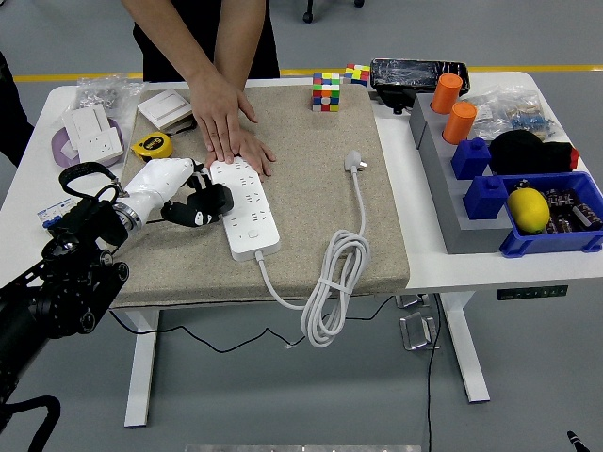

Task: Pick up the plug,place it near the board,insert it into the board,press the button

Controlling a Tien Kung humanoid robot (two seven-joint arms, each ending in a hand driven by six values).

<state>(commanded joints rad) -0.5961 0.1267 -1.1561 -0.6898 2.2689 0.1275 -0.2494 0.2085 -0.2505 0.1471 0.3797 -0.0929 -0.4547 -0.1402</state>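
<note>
Tabletop (pixel 42 198) in white carries a large beige fabric mat (pixel 311 202) over its middle, and the same white tabletop continues past it on the right. On that right side a grey stepped rack (pixel 441 193) holds two orange cylinders (pixel 453 106) and blue plastic bins (pixel 584 240), one with a yellow lemon-shaped object (pixel 529 209) in it, and a black bundle (pixel 528 151) lies beside them. At the far side a person in a black top leans in, one of the person's hands (pixel 224 118) laid flat on the mat with its fingertips resting on the far end of the white power strip (pixel 243 207). The robot's black left arm (pixel 57 282) comes in from the lower left, ending in a white-shelled left hand (pixel 179 193) whose fingers are wrapped round a black plug (pixel 209 201), held just at the strip's left edge near its far half; whether the plug touches the strip cannot be told. From the strip's near end a white cord (pixel 330 282) runs off the mat's front edge in a coiled loop and back up to a white three-pin plug (pixel 354 162) lying loose on the mat. Smaller items sit along the far edge: a multicoloured puzzle cube (pixel 326 91), a yellow tape measure (pixel 151 145) and white wall sockets (pixel 92 132).
</note>
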